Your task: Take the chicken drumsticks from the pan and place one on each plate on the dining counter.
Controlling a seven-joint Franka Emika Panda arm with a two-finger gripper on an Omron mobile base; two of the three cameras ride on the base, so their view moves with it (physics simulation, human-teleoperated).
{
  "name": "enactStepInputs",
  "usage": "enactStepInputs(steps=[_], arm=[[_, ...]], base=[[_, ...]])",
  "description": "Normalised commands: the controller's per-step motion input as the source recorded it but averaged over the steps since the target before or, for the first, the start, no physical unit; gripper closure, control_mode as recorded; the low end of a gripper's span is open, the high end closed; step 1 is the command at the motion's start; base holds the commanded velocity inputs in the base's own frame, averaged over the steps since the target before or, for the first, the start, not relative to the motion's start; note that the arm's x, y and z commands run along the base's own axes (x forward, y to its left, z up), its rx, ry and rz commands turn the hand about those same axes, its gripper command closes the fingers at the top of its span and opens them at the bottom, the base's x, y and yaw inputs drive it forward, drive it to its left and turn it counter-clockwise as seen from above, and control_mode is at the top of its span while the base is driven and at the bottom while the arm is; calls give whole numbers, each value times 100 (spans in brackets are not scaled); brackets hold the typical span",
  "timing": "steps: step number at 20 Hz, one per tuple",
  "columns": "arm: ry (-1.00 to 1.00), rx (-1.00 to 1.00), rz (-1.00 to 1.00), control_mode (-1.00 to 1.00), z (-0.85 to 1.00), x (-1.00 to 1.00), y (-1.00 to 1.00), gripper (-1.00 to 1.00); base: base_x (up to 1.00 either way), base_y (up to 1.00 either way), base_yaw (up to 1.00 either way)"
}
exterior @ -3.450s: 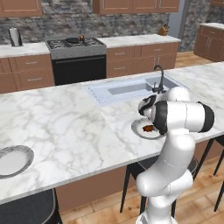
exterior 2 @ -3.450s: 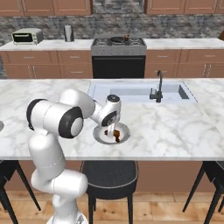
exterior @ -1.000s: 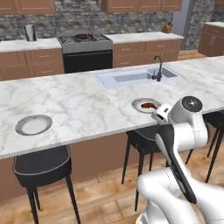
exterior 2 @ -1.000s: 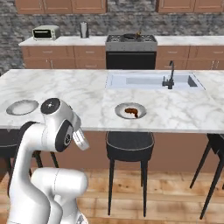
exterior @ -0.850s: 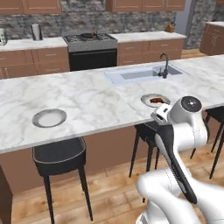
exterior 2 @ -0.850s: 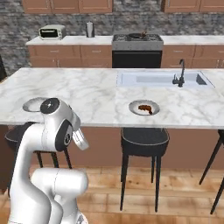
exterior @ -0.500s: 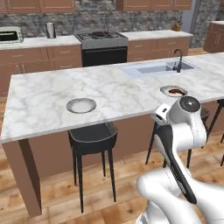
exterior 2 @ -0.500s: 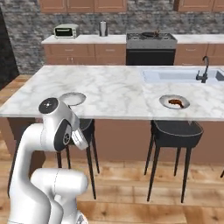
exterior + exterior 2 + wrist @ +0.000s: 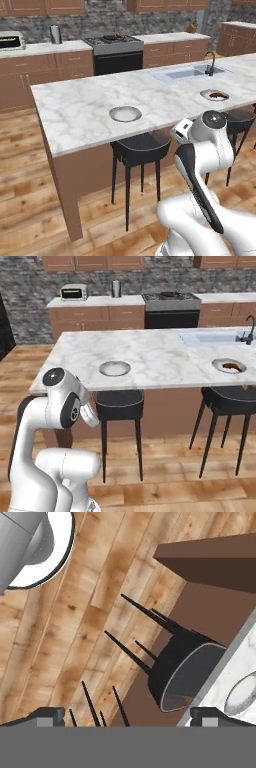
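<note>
So the dining table (image 9: pixel 80 107) is taking up most of the room here, a long island with a white veined marble top on a brown wooden base, with a sink (image 9: pixel 186 74) and dark tap (image 9: pixel 211 64) sitting toward its far right end. Black stools (image 9: pixel 141 147) are lining up under its near edge. Back against the wall the stove (image 9: pixel 113 46) is sitting between the wooden cabinets, and a dark pan (image 9: pixel 111 37) is resting on top of it, too small to make out what's inside. Two plates are lying well apart on the table: the empty plate (image 9: pixel 125 113) near the middle just above a stool, and the other plate (image 9: pixel 214 94) over by the sink, which is carrying a brown chicken drumstick (image 9: pixel 217 94). The claw (image 9: pixel 128 714) is hanging low, pointing down at the wood floor and a stool, jaws spread wide with nothing between them.
</note>
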Motion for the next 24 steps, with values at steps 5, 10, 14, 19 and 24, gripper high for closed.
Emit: enactStepInputs(steps=[5, 10, 14, 19, 24], arm=[[0, 0, 0, 100, 0, 0, 0, -100], [0, 0, 0, 100, 0, 0, 0, -100], [0, 0, 0, 100, 0, 0, 0, -100], [0, 0, 0, 100, 0, 0, 0, -100], [0, 0, 0, 100, 0, 0, 0, -100]], base=[[0, 100, -35], [1, 100, -40], [4, 100, -38], [3, 100, -37], [18, 100, -39]])
